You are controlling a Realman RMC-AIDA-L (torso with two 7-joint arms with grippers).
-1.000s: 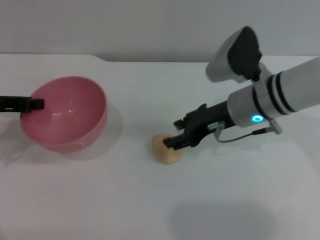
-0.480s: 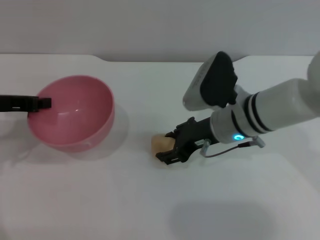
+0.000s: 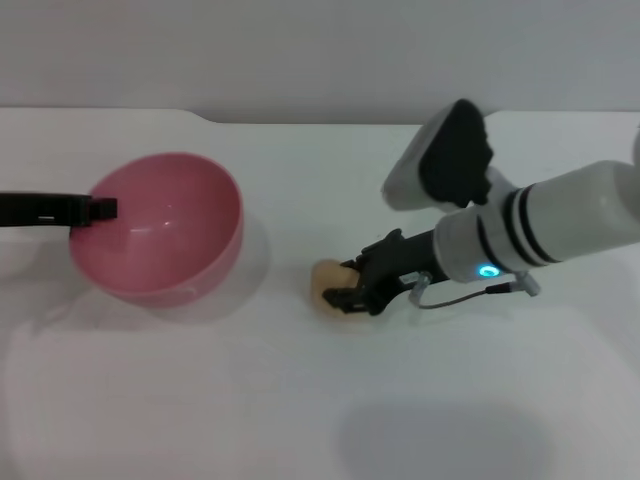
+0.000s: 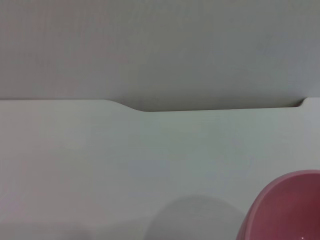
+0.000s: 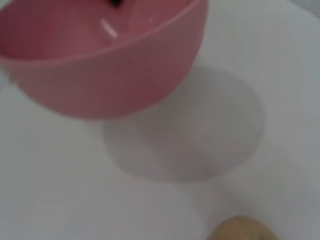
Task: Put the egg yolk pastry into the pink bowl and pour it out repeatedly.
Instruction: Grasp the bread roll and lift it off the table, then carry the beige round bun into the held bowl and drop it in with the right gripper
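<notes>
Left claw (image 3: 100,209): black, reaching in from left edge of head view, tip at near-left rim of pink bowl (image 3: 160,238); pinched onto the rim, it seems. Pink bowl: tilted, mouth facing up and toward the robot, held up above left part of white worktop (image 3: 200,400), casting a shadow to its right; left wrist view shows only a sliver of it (image 4: 285,210); right wrist view shows it large (image 5: 100,65). Egg yolk pastry (image 3: 328,283): on worktop, centre, well apart from bowl; edge visible in right wrist view (image 5: 242,229). Right claw (image 3: 352,282): black fingers either side of pastry, closing on it, low at worktop.
</notes>
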